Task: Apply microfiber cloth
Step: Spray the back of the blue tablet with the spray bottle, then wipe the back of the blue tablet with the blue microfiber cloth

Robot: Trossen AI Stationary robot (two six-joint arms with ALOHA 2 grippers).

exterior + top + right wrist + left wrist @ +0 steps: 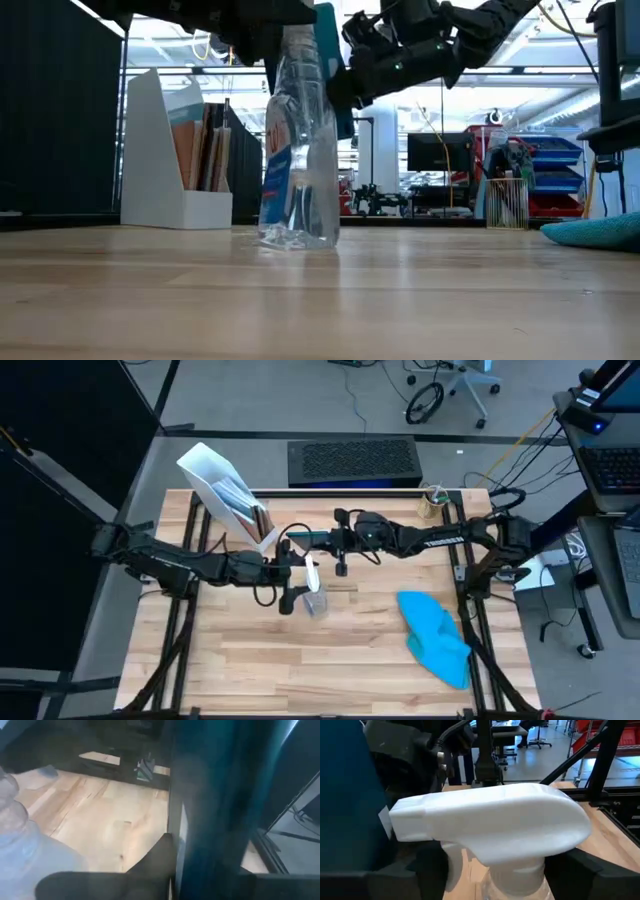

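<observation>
A wooden slatted surface (250, 660) seen from above, with two dark robot arms reaching toward its middle. The microfiber cloth (436, 636), a soft, rumpled sky-blue rag, lies untouched on the surface near the robot's right edge, toward the front. Its long axis runs diagonally, from nearer the centre out toward the front right corner. In the low view it shows only as a low teal mound at the far right.

The right gripper (330, 541) is held above the surface near the centre, with the cloth off to its right and forward. Its jaws are clamped on the tablet (306, 538), a thin, rigid, dark slab with a teal face, held upright on edge. The left gripper (296, 582) sits at the spray bottle (298, 150), a clear, glossy plastic bottle with a white trigger head, standing upright. Its jaws sit on either side of the neck, but I cannot tell whether they grip. The right arm is nearer the cloth, though its jaws are occupied. A white file holder (225, 490) stands at the back left.
</observation>
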